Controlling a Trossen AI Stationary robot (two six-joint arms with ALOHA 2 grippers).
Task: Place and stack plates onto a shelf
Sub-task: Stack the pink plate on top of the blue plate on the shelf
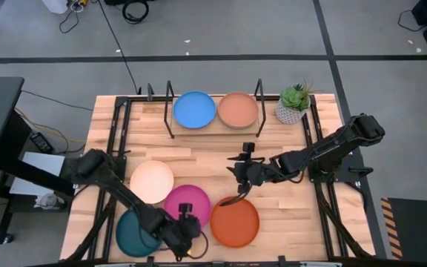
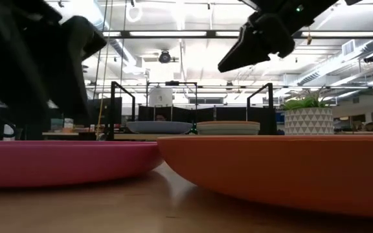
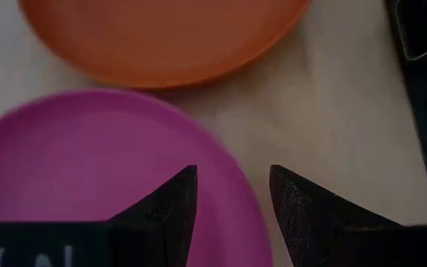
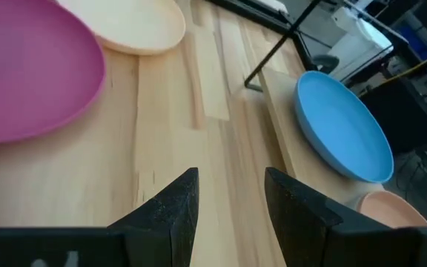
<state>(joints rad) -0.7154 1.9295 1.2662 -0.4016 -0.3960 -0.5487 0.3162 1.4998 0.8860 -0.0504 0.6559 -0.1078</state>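
closest to the low camera, the orange plate (image 2: 283,171) and the pink plate (image 2: 63,162) lie side by side at the table's near edge, with the teal plate (image 1: 136,233) on the pink one's far side from the orange. left gripper (image 1: 186,236) hangs low over the near rim of the pink plate (image 3: 87,170), its fingers (image 3: 165,215) a narrow gap apart and holding nothing. a little farther in lies the cream-peach plate (image 1: 152,180). right gripper (image 1: 241,172) hovers above bare wood just beyond the orange plate (image 1: 235,221), fingers (image 4: 170,211) slightly parted and empty. farthest back, the shelf (image 1: 213,127) carries the blue plate (image 1: 195,110) and a tan plate (image 1: 238,110) topping a low stack, beside a potted plant (image 1: 293,104).
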